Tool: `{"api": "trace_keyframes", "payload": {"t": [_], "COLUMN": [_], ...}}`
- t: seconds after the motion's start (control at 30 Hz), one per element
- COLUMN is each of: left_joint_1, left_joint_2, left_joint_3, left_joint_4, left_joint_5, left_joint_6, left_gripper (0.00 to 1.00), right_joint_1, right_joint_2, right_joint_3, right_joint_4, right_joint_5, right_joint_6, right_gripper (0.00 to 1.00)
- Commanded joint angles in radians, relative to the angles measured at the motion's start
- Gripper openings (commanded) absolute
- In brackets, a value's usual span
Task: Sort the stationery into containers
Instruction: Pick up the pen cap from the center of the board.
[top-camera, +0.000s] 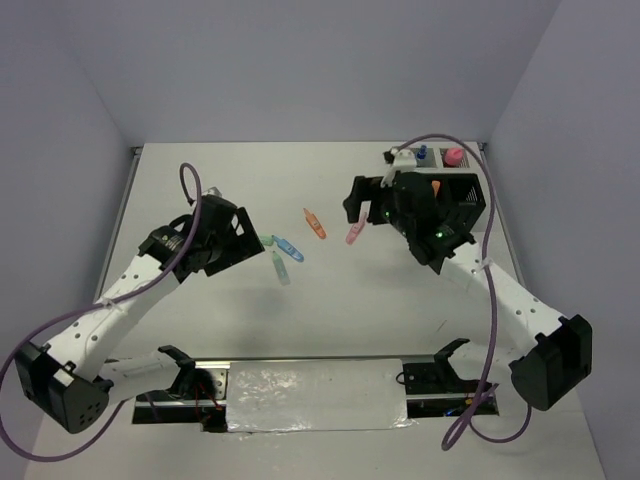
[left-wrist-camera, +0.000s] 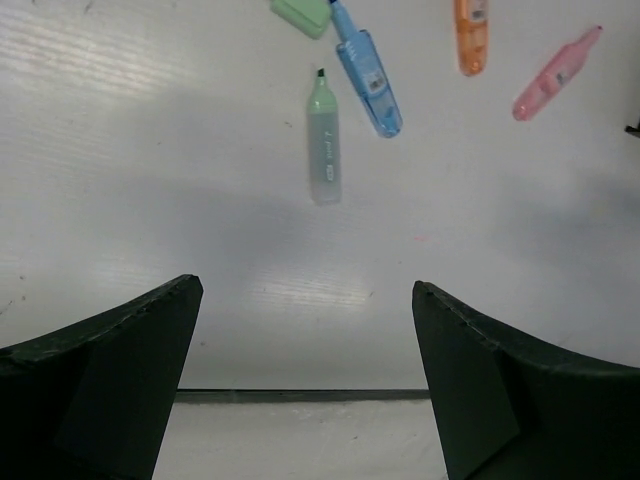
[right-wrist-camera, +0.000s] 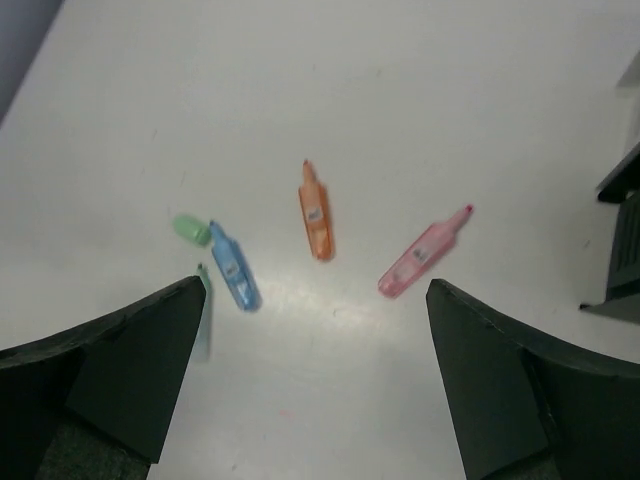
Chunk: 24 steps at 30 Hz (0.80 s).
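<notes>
Several markers lie loose mid-table: an orange marker, a pink marker, a blue marker and a green marker, with a green cap beside the blue one. My left gripper is open and empty, left of the green marker. My right gripper hangs open and empty above the table, right of the pink marker. The black organiser sits at the back right, partly hidden by the right arm.
The back of the black organiser at the far right corner holds a blue-capped bottle and a pink item. An orange tip shows inside the black organiser. A foil-covered strip runs between the arm bases.
</notes>
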Motion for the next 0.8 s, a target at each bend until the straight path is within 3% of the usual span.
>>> {"api": "trace_keyframes", "payload": {"t": [0.0, 0.07, 0.4, 0.57, 0.67, 0.77], "left_joint_1": [0.025, 0.028, 0.047, 0.094, 0.093, 0.097], "left_joint_2": [0.04, 0.077, 0.252, 0.411, 0.482, 0.571], "left_joint_3": [0.01, 0.033, 0.154, 0.209, 0.297, 0.36], "left_joint_4": [-0.015, -0.065, -0.161, -0.172, -0.19, -0.127], "left_joint_5": [-0.006, -0.034, -0.087, -0.062, -0.11, -0.127], "left_joint_6": [-0.044, -0.07, -0.121, -0.141, -0.17, -0.091], "left_gripper": [0.99, 0.99, 0.99, 0.97, 0.96, 0.91], "right_joint_1": [0.068, 0.087, 0.157, 0.16, 0.162, 0.163], "right_joint_2": [-0.021, -0.006, 0.296, 0.266, 0.203, 0.188], "right_joint_3": [-0.067, -0.118, 0.075, 0.089, 0.028, -0.005], "right_joint_4": [-0.141, -0.123, -0.356, -0.345, -0.218, -0.19], "right_joint_5": [0.079, 0.067, 0.228, 0.185, 0.029, -0.054], "right_joint_6": [0.054, 0.084, 0.291, 0.292, 0.171, 0.118], "right_gripper": [1.0, 1.0, 1.0, 1.0, 1.0, 0.97]}}
